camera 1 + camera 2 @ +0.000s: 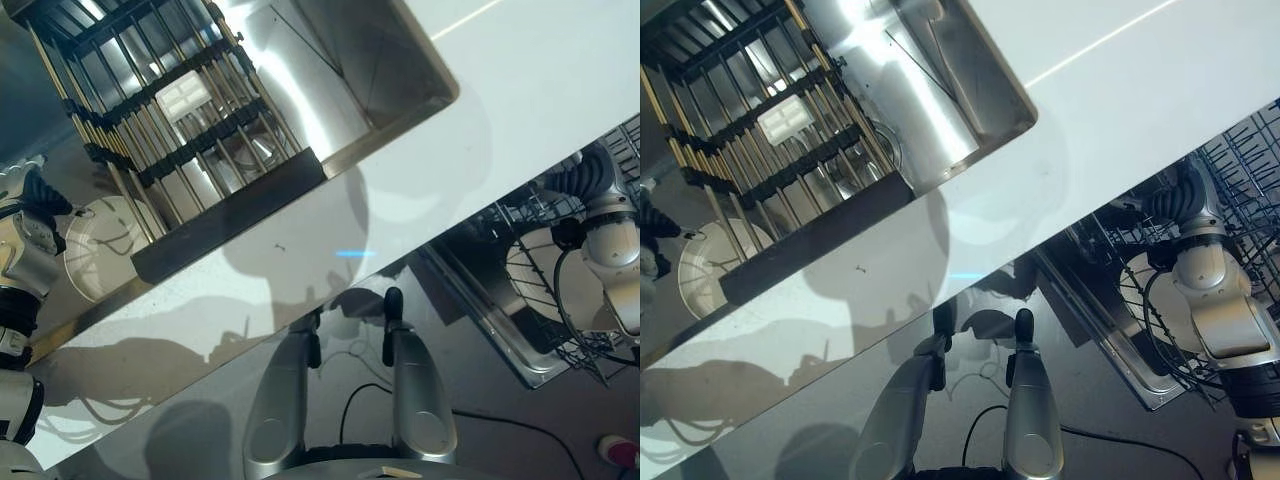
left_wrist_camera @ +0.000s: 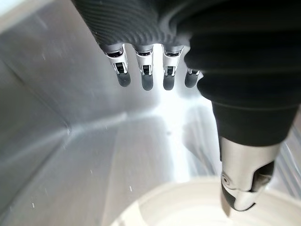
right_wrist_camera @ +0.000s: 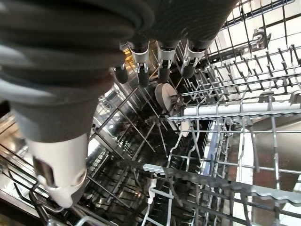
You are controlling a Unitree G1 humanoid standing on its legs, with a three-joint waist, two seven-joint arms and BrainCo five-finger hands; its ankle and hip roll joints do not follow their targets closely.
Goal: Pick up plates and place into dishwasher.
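A white plate lies on the floor of the steel sink, at its left end. My left hand hovers just above it; the left wrist view has the fingers straight and the thumb over the plate's rim, holding nothing. My right hand reaches into the dishwasher's wire rack at the right. Its fingers hang relaxed above the tines with nothing in them. Another white plate stands in that rack under the right forearm.
A drying rack of black and brass bars spans the sink's left half, close to the left hand. The white counter runs between sink and dishwasher. The open dishwasher door lies low at the right.
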